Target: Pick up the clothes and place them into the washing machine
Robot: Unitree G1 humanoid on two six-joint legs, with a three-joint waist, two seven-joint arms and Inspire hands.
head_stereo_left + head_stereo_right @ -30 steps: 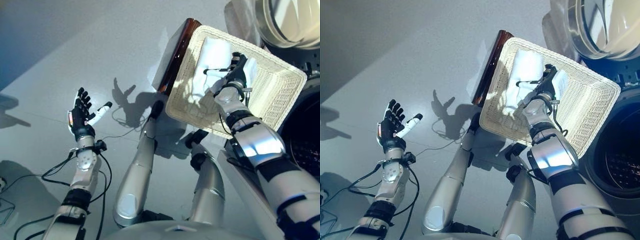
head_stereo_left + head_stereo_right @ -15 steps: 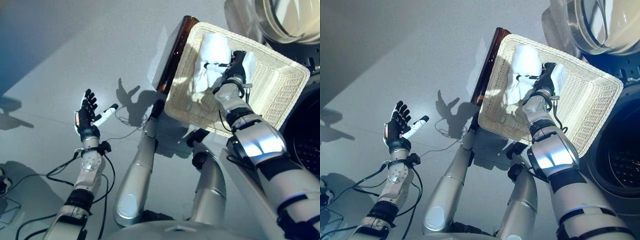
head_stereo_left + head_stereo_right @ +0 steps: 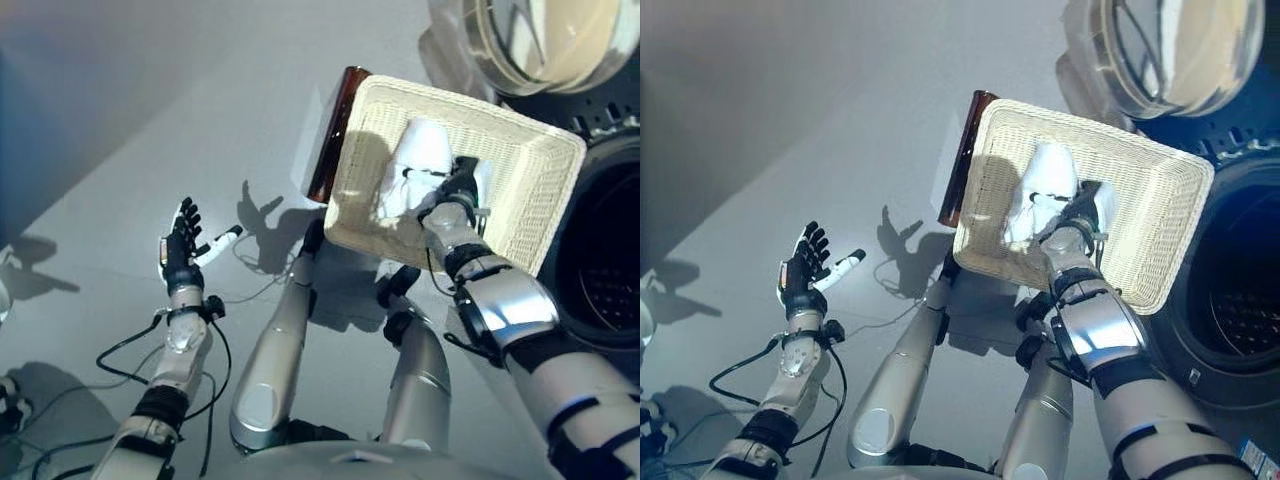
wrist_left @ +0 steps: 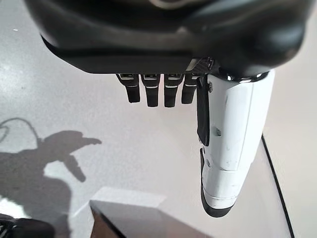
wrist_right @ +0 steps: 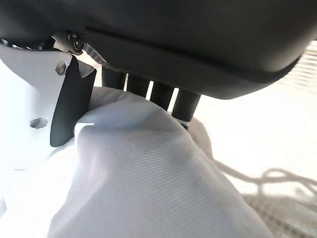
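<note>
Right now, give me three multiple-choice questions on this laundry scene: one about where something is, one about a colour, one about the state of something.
1. Where is the white garment?
A. In the wicker basket
B. On the floor
C. Inside the washer drum

2. What colour is the basket?
A. Blue
B. Cream
C. Black

3. How is the left hand?
A. Curled round cloth
B. Open, holding nothing
C. Gripping the basket rim

Answers: 1 A, the garment lies inside the basket, with the right hand on it. 2 B, the weave is pale cream. 3 B, its fingers are spread over bare floor, away from the basket.
</note>
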